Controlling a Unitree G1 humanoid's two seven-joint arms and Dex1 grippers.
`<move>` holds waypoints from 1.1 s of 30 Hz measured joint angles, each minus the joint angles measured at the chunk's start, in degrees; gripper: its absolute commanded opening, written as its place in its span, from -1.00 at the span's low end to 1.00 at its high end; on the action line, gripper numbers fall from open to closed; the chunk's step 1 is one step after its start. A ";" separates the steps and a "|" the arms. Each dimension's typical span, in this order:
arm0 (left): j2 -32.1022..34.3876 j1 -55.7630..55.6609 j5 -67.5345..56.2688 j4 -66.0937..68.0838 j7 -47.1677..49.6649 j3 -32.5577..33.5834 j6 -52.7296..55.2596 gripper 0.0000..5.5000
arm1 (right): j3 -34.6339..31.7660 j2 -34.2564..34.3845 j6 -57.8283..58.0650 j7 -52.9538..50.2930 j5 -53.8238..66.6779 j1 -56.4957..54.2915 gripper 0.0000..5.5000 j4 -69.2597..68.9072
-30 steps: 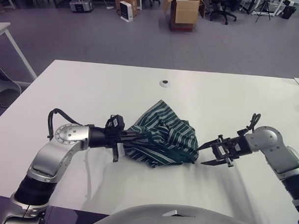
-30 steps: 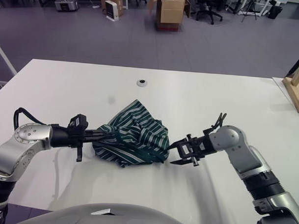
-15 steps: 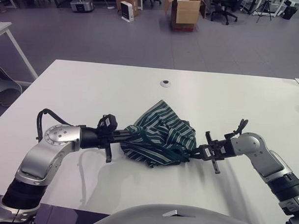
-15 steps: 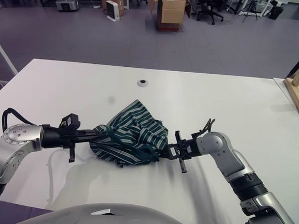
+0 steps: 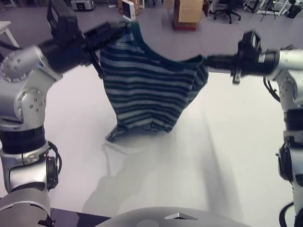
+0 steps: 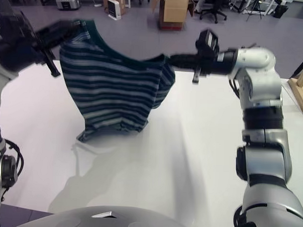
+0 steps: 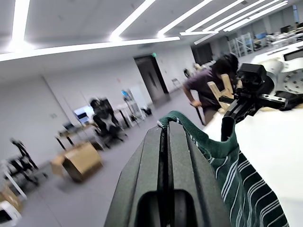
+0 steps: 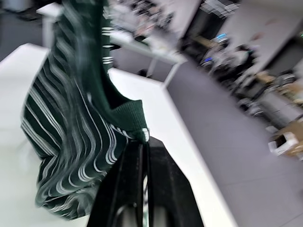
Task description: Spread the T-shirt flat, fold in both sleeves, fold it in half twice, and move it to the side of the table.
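The T-shirt (image 5: 147, 88) hung above the table (image 5: 229, 161), suspended between my two claws, with only its bunched lower end resting on the tabletop. The white surface extended well beyond that contact point, both toward me and to my right. The table's far edge ran behind the shirt, with floor and a cardboard box (image 5: 187, 10) beyond it.

The fabric was dark green with thin white stripes. The stripes ran level across the hanging panel. The top edge sagged in a curve between the two grip points, and the right side folded in on itself.

The long axis of the shirt ran vertically, from the held top edge down to the table. The top edge spanned from left to right, with the left corner held higher than the right.

My left claw (image 5: 119, 28) was clamped shut on the ribbed hem at the left corner. My right claw (image 5: 215, 60) was pinched closed on the hem at the right corner.
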 measured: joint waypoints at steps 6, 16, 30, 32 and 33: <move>0.50 -8.34 9.40 10.93 1.56 -2.31 -8.87 -1.00 | -3.59 3.46 -3.43 -6.22 -1.76 -11.12 -0.98 8.91; 2.30 -24.21 16.11 18.74 3.99 -2.65 -18.26 -1.00 | -8.95 3.04 -7.40 -9.56 -1.10 -26.80 -0.98 13.25; 2.75 -25.21 21.08 22.04 2.18 -7.04 -25.85 -1.00 | -5.73 -0.28 -12.27 -7.22 -5.80 -25.56 -0.98 9.89; 2.20 -25.67 26.45 29.49 2.26 -10.33 -31.35 -1.00 | -3.78 1.01 -17.40 -8.85 -9.74 -25.79 -0.98 16.21; 2.01 -26.07 28.00 32.08 2.33 -11.26 -33.56 -1.00 | -3.35 1.33 -19.32 -9.73 -11.18 -26.11 -0.98 18.69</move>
